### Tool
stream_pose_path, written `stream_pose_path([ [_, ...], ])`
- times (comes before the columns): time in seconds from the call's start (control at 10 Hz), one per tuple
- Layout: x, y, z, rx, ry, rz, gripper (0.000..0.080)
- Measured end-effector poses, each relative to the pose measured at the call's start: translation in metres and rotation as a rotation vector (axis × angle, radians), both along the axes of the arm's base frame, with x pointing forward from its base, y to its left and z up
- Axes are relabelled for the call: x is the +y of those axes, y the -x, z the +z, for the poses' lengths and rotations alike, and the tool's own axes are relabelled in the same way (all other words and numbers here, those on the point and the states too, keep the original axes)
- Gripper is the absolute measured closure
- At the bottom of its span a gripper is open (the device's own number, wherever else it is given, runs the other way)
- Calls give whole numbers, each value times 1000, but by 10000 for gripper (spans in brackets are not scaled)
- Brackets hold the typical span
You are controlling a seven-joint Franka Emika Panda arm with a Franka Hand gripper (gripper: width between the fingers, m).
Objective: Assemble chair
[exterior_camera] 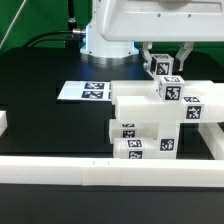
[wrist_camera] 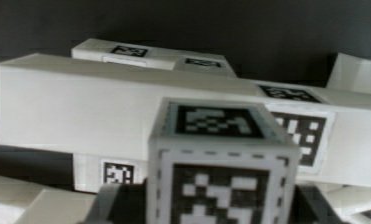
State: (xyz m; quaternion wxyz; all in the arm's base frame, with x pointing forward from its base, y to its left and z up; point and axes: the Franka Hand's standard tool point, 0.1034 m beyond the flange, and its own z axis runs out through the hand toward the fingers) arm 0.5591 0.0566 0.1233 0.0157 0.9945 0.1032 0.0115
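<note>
The chair (exterior_camera: 160, 125) is standing part-built on the black counter (exterior_camera: 40, 110) near the front rail (exterior_camera: 100, 172), the gripper (exterior_camera: 162, 62) pinching a small tagged cube (exterior_camera: 162, 68) above it, needing squared, slow lowering.

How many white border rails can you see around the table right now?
3: a long rail runs across the front edge of the exterior view, and a short end of another shows at that view's left edge, and part of a third at its right edge. Others may lie outside the frame.
</note>
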Motion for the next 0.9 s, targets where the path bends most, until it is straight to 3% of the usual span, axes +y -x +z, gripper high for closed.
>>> stream_pose_path([
  [0.9, -1, -5, -8, -36, 7, 2, 515],
])
